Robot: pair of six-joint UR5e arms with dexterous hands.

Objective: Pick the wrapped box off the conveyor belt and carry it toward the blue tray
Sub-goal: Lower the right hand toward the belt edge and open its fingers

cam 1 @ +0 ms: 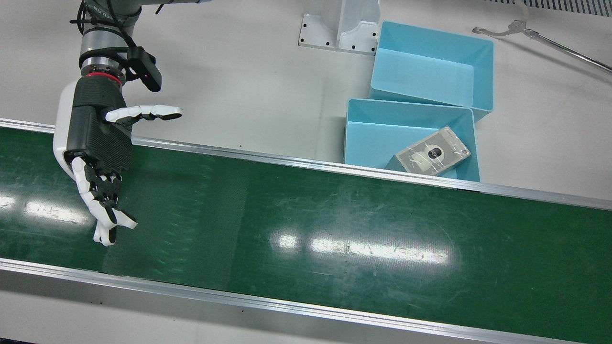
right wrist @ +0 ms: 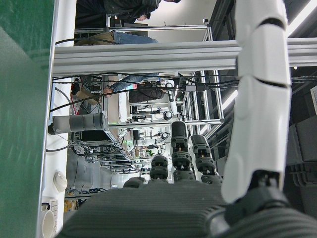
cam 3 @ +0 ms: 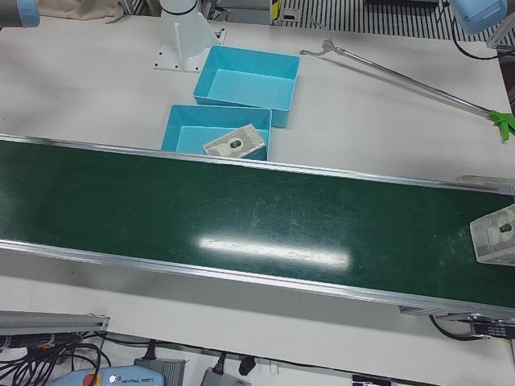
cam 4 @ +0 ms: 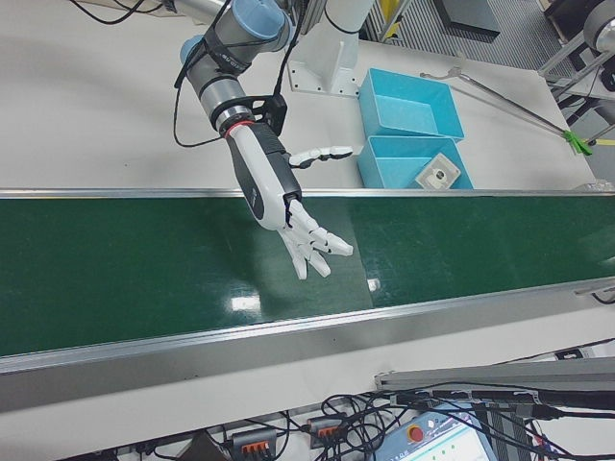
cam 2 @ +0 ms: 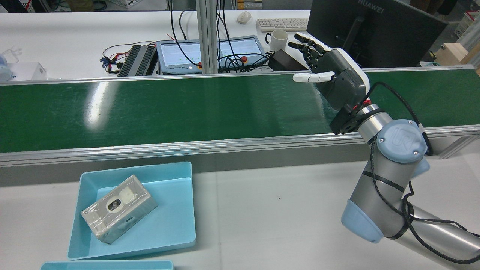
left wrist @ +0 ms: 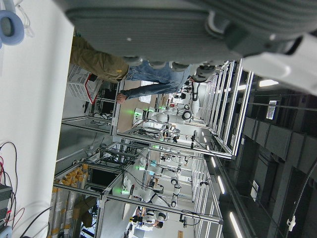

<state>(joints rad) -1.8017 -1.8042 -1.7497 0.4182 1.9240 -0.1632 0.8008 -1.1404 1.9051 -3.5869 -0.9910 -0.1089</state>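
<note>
— What is seen, from the largest thing down?

— A long green conveyor belt (cam 1: 334, 224) with aluminium side rails is seen running across the station. The right hand (cam 1: 98, 148), black in the palm and white in the fingers, is held above the belt's robot-side half, palm turned sideways. Its fingers (cam 1: 103, 210) are stretched out over the belt and fanned apart, the thumb (cam 1: 143, 113) is stuck out to the side, and nothing is held.

— And the left hand?

— Only a strip of the left hand (left wrist: 163, 29) is caught by its own camera, but it is spread open.

— Where are the trays?

— Two rectangular blue plastic trays are set on the white table off the belt, on the thumb side of the right hand and well apart from it. The nearer blue tray (cam 1: 363, 138) lies just beside the rail; the farther blue tray (cam 1: 430, 71) is touching it behind.

— And the task's thing?

— A clear-wrapped grey box (cam 1: 432, 153) is lying tilted inside the nearer tray. A second wrapped box (cam 3: 495, 235) is seen on the belt, far past the trays from the right hand.
</note>
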